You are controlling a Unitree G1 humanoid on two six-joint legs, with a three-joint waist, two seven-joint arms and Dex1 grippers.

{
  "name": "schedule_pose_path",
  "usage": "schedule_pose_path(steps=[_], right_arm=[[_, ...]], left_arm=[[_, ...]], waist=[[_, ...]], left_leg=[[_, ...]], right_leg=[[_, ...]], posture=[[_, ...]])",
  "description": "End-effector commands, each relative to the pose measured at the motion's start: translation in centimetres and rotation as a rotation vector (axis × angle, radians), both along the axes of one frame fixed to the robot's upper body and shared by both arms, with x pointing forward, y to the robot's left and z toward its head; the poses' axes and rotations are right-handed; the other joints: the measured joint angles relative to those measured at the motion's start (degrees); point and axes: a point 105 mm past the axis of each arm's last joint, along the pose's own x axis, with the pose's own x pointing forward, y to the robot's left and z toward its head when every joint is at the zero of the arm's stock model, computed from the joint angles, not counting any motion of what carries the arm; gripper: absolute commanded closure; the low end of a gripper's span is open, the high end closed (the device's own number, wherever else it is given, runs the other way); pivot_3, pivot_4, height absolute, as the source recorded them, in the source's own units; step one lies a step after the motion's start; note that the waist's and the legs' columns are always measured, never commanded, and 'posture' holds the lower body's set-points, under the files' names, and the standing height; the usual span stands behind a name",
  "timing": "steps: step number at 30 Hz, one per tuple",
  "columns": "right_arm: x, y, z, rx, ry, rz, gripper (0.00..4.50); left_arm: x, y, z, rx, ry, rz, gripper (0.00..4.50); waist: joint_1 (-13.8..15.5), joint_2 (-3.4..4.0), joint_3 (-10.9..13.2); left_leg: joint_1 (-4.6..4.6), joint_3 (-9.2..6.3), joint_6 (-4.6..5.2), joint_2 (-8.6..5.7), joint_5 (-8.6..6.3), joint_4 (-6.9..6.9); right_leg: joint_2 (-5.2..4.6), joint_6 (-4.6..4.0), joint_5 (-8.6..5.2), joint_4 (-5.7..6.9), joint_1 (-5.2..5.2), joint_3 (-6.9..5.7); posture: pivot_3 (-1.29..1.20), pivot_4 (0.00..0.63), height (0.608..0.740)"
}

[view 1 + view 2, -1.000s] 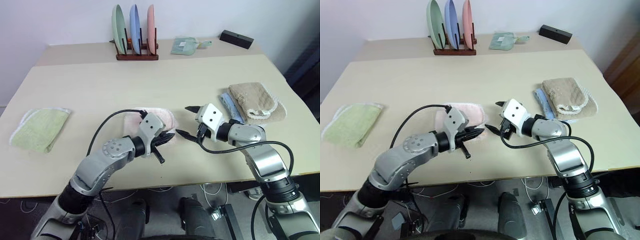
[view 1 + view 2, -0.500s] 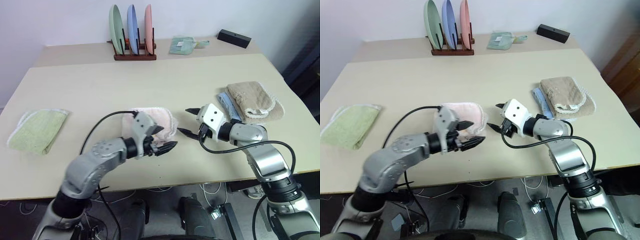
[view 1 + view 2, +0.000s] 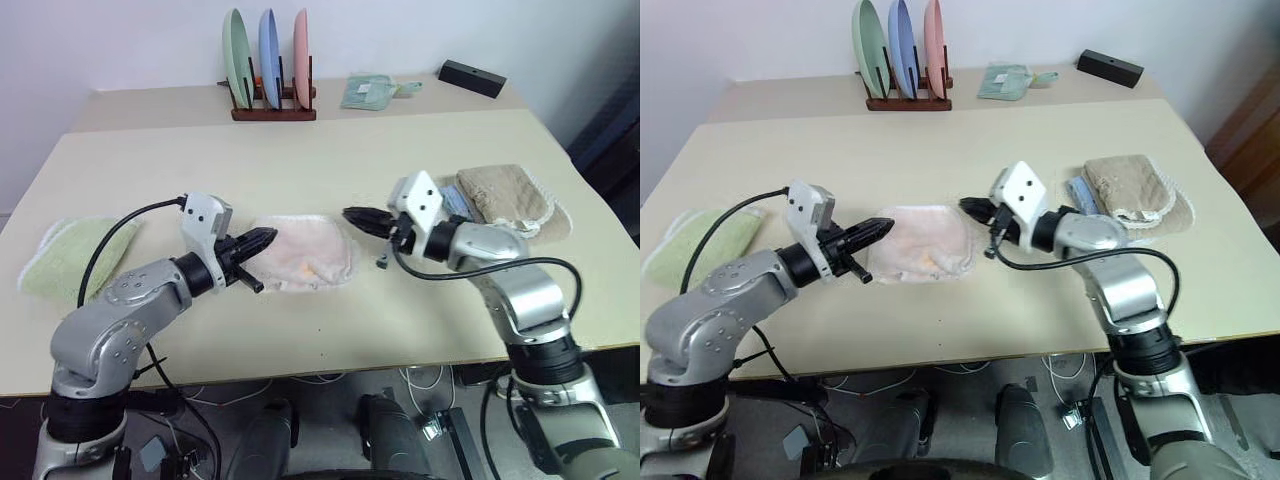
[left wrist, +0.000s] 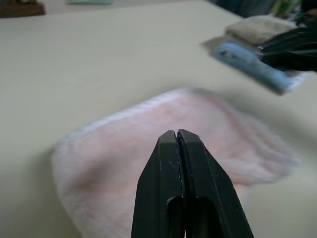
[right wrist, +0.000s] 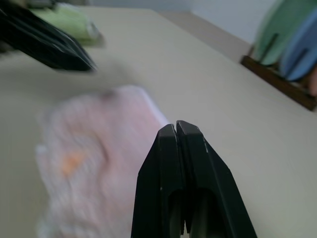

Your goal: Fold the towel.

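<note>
- While both arms hang over the table (image 3: 330, 160), the towel (image 3: 305, 252) lies flat on the tabletop between the two grippers; pale pink, fluffy terry, folded to a rounded squarish pad w/ a whitish edge; a small orange-ish patch shows near its middle
- left gripper (image 3: 262, 238): two black tapered fingers pressed together to a point, nothing between them; tip sits just at the towel's near-left edge, whether it touches cannot be told; in its wrist view the shut fingers (image 4: 177, 163) rise in front of the pink pile
- right gripper (image 3: 356, 215): black fingers also closed tight, empty; tip just off the towel's upper right corner, apart from the cloth; wrist view shows the joined fingers (image 5: 179, 158) w/ the towel beyond and to one side
- grippers point toward each other across the towel; well apart
- beyond the left gripper's wrist, toward the robot's left: light green towel (image 3: 70, 258), folded, nubbly, w/ white trim; a black cable arcs over it
- just behind the right gripper's white housing: beige towel (image 3: 505, 195), coarse knit, white scalloped trim, lying on a light blue cloth (image 3: 452, 200)
- far side of the table, well away from both hands: dark wooden rack (image 3: 272, 105) w/ three plates (image 3: 268, 58) on edge, green, blue, pink; a small pale green dustpan-like thing with a handle; a black oblong box (image 3: 472, 77)
- tabletop: smooth, matt, cream-coloured
</note>
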Motion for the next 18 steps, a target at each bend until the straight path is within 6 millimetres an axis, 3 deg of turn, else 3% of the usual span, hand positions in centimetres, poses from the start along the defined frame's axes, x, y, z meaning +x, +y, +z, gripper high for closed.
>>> schedule_pose_path(steps=[1,4,10,12,15,18], right_arm=[[0.0,2.0,-1.9,-0.004,0.052,0.021,4.5],[0.8,2.6,-4.8,-0.016,0.139,-0.024,4.5],[1.5,1.3,-10.2,-0.126,0.216,-0.105,4.5],[1.7,0.9,-10.5,-0.132,0.212,-0.119,4.5],[1.6,0.8,-9.5,-0.099,0.183,-0.113,4.5],[1.2,0.8,-7.2,-0.06,0.121,-0.066,4.5]], left_arm=[[1.2,-0.7,-1.9,0.026,0.005,0.012,4.45],[1.8,-1.4,-4.1,0.041,0.037,0.007,4.45],[2.3,-1.7,-7.4,0.01,0.091,0.031,4.45],[2.2,-1.7,-8.1,0.004,0.099,0.03,4.45],[1.9,-1.6,-7.9,-0.045,0.091,0.039,4.45],[1.6,-1.0,-5.6,-0.133,0.038,0.057,4.45]], waist=[[-0.05,0.01,-0.02],[-0.11,0.01,-0.02],[-0.12,0.04,-0.04],[-0.14,0.05,-0.11],[-0.04,0.05,-0.13],[-0.07,0.05,-0.13]], left_leg=[[0.0,0.0,0.0,0.0,0.0,-0.01],[0.03,0.0,-0.02,0.0,0.01,-0.01],[0.03,0.01,-0.02,-0.01,0.01,-0.02],[0.06,0.01,-0.02,0.0,0.01,-0.02],[0.1,0.0,-0.02,0.0,0.01,0.0],[0.1,-0.01,-0.02,0.0,0.01,0.02]], right_leg=[[0.0,0.0,0.0,0.0,0.0,0.0],[0.01,0.0,0.01,0.04,-0.01,-0.01],[0.01,0.04,0.03,0.03,-0.03,0.0],[0.01,0.06,0.05,0.05,-0.02,0.0],[0.01,0.07,0.05,0.06,0.04,-0.01],[0.01,0.09,0.06,0.06,0.07,0.0]], posture=[[0.0,0.15,0.74],[0.0,0.15,0.74],[0.0,0.15,0.74],[0.0,0.15,0.74],[0.0,0.15,0.74],[0.0,0.15,0.74]])
